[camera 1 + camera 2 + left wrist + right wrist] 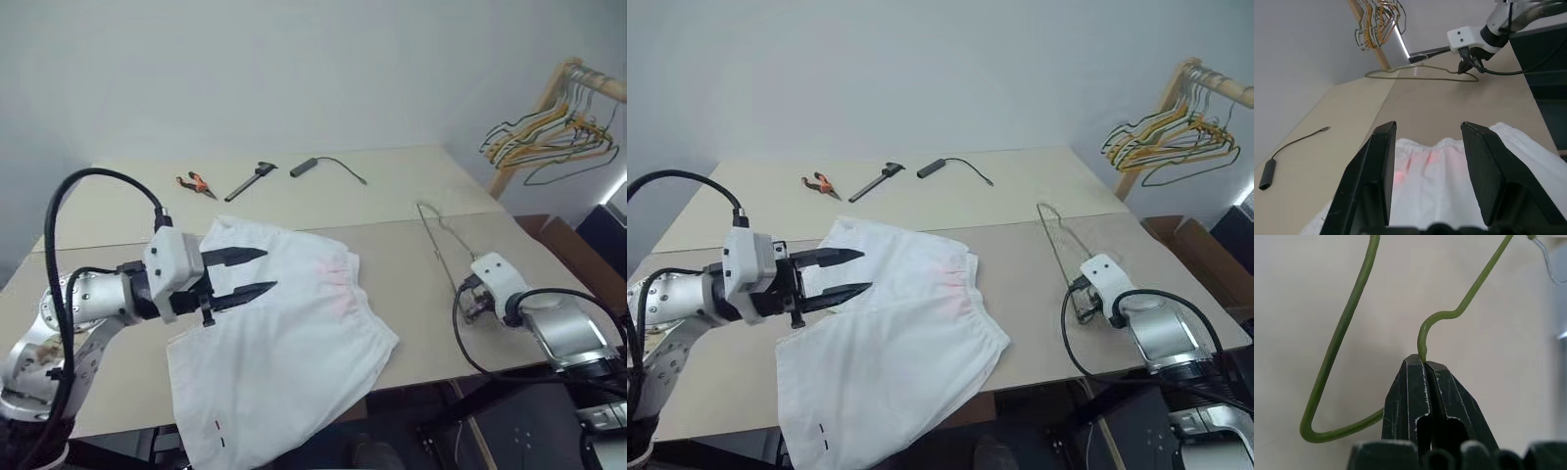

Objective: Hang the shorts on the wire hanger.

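White shorts (pixel 284 343) lie spread on the table (pixel 411 186), one leg over its near edge. The left pincer (pixel 253 273) hovers above them, fingers spread. The right pincer (pixel 1425 363), pressed together, pinches the wire hanger (pixel 1058 240) lying right of the shorts.

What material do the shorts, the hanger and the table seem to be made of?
Shorts: soft white woven cloth, matte; it lies limp with folds and a gathered waistband.
Hanger: thin bare wire, probably metal with a dull greenish-grey coat; it keeps sharp bends, and the right gripper is shut on it.
Table: smooth beige board, matte, possibly laminate; a seam crosses it.
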Robot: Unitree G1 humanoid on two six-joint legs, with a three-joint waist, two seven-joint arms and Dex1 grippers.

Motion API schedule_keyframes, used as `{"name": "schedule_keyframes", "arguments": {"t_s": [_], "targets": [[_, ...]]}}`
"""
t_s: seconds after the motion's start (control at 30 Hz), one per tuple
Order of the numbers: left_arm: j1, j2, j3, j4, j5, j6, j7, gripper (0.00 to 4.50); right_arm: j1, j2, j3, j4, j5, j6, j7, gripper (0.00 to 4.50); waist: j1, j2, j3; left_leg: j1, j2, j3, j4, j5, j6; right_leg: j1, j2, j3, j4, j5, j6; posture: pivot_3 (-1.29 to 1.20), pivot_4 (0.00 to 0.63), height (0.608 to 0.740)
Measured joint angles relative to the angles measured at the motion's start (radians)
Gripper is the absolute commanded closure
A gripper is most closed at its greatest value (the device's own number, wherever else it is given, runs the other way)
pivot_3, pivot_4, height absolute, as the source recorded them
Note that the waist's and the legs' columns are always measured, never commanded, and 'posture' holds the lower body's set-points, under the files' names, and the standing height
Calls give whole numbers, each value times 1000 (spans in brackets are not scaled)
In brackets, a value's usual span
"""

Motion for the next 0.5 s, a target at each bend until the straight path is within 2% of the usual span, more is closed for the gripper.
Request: {"name": "schedule_keyframes", "arguments": {"t_s": [0.13,0.23,0.33,0.4,0.5], "targets": [[-99,-43,-1,66,3,45,82,2228,-39,-159,87,24,-270,-513,-134,4466,-17,2,0,-1,0,0,-1,0,0,-2,0,0,0,0,0,-84,0,740],[-214,-52,-1,140,-9,109,120,2228,-140,-222,175,95,-499,-802,-255,4466,-33,1,0,-1,1,-1,0,0,0,-2,1,1,-1,0,0,-86,0,740],[-309,-47,-11,188,-18,167,115,2228,-216,-220,244,176,-674,-999,-384,4466,-46,1,0,-1,0,0,0,0,0,-2,1,3,-1,0,0,-85,0,740],[-364,-24,-63,245,-11,224,89,2228,-276,-201,275,236,-766,-1096,-479,4466,-57,1,0,-1,0,0,0,0,0,-2,1,4,-1,2,-3,-87,0,740],[-420,-23,-150,322,10,292,56,2228,-348,-183,276,259,-828,-1168,-556,4466,-68,1,0,-1,0,-2,-1,0,0,-2,1,5,-1,3,-4,-93,0,740]]}}
